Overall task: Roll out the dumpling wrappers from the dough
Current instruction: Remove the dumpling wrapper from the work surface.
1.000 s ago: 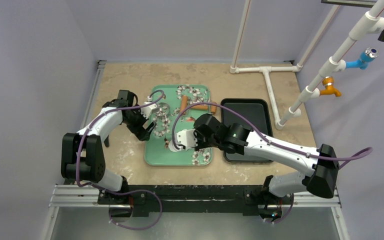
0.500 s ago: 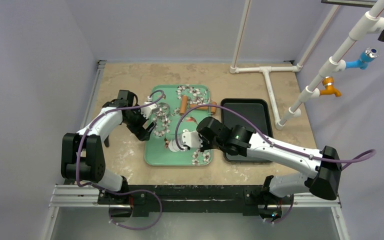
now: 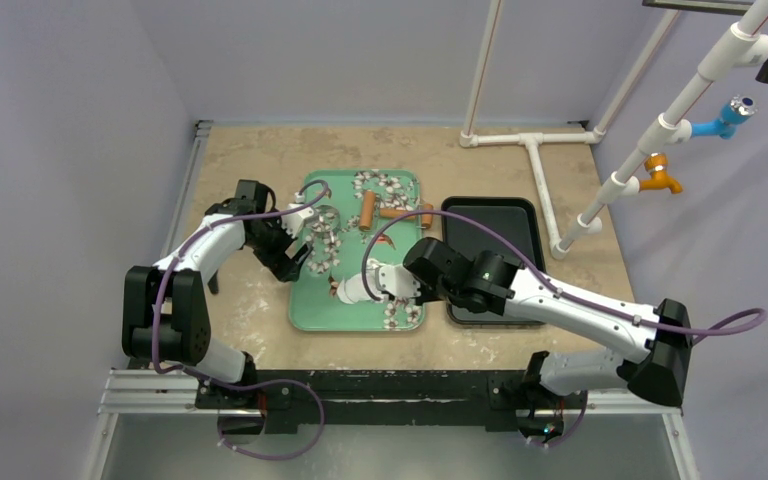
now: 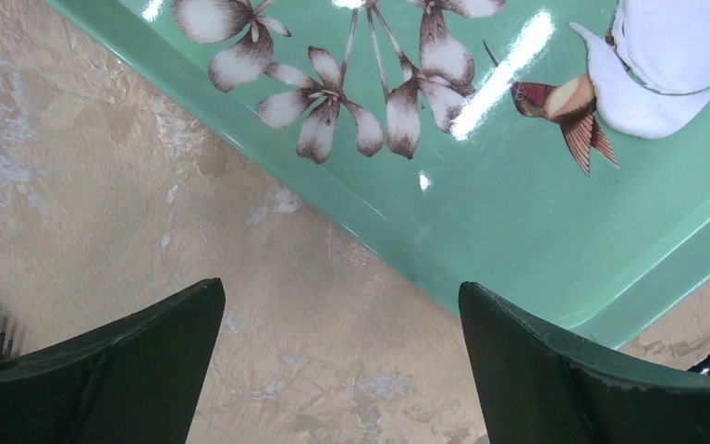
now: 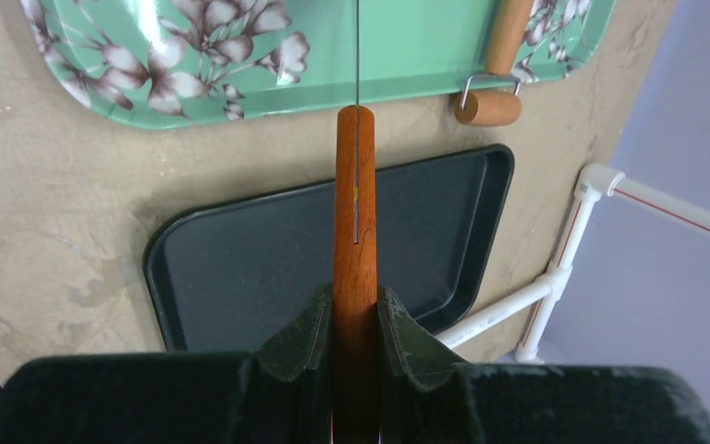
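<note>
Left gripper (image 3: 298, 258): positioned at the left edge of the green floral tray (image 3: 320, 310), centre-left of the overhead view. In its wrist view the jaws of the left gripper (image 4: 340, 291) stand wide apart with nothing between them, over the mottled beige table (image 4: 102, 185) just outside the tray's rim. Right gripper (image 3: 345, 290): over the lower part of the green tray, centre of the overhead view. Its wrist view shows the fingers (image 5: 300, 338) clamped tight on a reddish wooden handle (image 5: 355, 185), from which a thin metal blade (image 5: 357, 46), seen edge-on, runs out of the top of the frame. The dough (image 4: 670, 42): a white matte lump on the green tray, upper right corner of the left wrist view, just beside a printed bird. From overhead it shows just left of the white parts of the right gripper. A black tray (image 3: 490, 225) lies just right of the green one. A wooden roller (image 5: 508, 37) lies at the upper right of the right wrist view, its end past the green tray's rim.
</note>
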{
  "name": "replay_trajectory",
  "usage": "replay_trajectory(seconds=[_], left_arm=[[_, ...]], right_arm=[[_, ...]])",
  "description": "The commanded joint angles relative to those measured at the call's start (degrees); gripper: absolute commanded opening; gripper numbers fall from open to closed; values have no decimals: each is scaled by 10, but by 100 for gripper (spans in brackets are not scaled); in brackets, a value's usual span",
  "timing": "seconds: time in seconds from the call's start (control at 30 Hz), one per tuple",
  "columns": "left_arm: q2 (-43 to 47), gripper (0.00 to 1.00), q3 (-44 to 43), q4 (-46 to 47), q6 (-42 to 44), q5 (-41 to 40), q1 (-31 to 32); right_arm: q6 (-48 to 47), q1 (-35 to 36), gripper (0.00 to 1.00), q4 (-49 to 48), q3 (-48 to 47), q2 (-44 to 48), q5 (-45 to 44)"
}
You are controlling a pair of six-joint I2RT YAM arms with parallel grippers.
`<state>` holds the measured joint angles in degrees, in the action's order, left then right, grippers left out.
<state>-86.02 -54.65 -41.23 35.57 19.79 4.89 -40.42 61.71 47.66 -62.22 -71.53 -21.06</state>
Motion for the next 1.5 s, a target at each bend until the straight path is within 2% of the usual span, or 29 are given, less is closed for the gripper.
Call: replay_trajectory(seconds=[0.0,0.37,0.6,0.83,1.03,1.3,1.47], left_arm=[[12,100,-12,6,-2,14,-4],[14,100,-12,5,-2,16,-4],[14,100,-12,4,-2,13,-5],[15,100,-11,6,-2,8,-5],[12,100,-11,6,-2,9,-5],[14,100,-11,6,-2,9,-5],[13,100,-12,6,-2,9,-5]], right_arm=[[17,-1,0,23,4,23,-27],[21,-1,0,-63,-67,37,14],[-37,-1,0,-128,-73,-29,63],[-58,-4,0,-116,-86,-82,88],[-53,-12,0,-99,-62,-97,61],[-36,-21,0,-72,-48,-90,20],[-27,-21,0,-51,-36,-64,29]])
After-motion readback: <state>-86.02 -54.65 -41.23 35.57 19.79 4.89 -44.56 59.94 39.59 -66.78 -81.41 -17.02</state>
